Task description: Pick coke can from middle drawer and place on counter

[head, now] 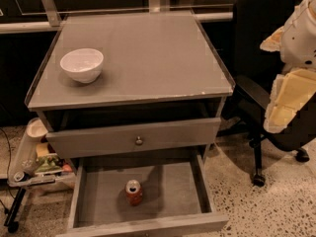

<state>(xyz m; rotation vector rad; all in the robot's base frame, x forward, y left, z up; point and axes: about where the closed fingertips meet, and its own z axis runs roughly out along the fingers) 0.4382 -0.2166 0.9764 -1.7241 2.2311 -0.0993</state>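
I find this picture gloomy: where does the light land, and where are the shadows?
Camera view: warm light; the counter catches most of it; the white bowl casts a soft shadow at its base; the coke can stands in the shaded middle drawer; the gripper, at the right edge, looks brightest.

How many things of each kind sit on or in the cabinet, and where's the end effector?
White bowl, on the counter: 1
Coke can, in the middle drawer: 1
Total: 2
End effector: at right edge, before the office chair.
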